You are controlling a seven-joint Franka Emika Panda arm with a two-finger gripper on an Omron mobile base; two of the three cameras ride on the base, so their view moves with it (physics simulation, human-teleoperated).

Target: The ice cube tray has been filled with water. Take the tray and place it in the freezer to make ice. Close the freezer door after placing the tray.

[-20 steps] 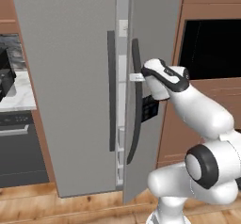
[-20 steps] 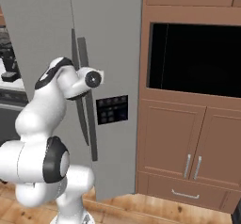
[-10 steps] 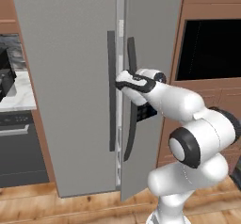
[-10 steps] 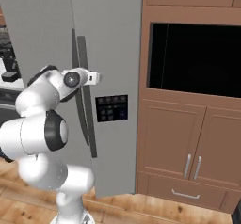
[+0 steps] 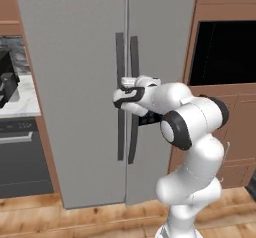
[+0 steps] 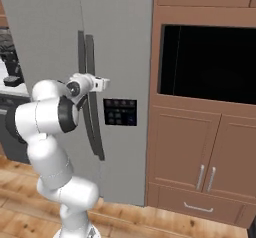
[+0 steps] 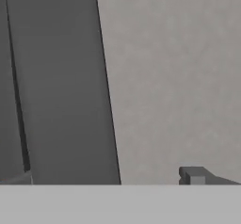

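The freezer [image 5: 90,82] stands left of the brown cabinets [image 6: 200,152], both doors closed. The gripper [image 5: 120,93] is at the two dark handles [image 5: 126,62] in the middle, its jaws spread wide with nothing held; contact with a handle cannot be told. In the hand view one fingertip [image 7: 193,175] shows against grey door.

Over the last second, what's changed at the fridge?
The arm swung its hand leftward, from in front of the right door's handle to the left door's handle. The fingers are spread wide, gripping nothing yet. The right door of the freezer, ajar before, swung shut.
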